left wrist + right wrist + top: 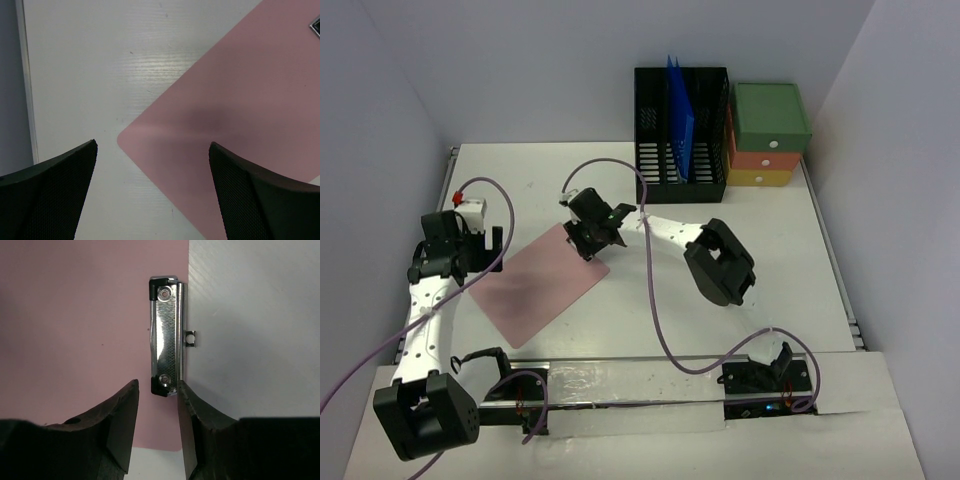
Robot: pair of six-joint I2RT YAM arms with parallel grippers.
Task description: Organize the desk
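The white desk carries a pink clipboard lying flat and turned diagonally at centre left. My right gripper hovers over the board's far corner. In the right wrist view its jaws stand narrowly open on either side of the near end of the chrome clip, at the board's edge. My left gripper is wide open and empty, above the board's left corner and bare desk.
A black slotted file rack holding blue folders stands at the back. A green, orange and yellow drawer unit is to its right. Purple cables loop over the desk. White walls enclose three sides.
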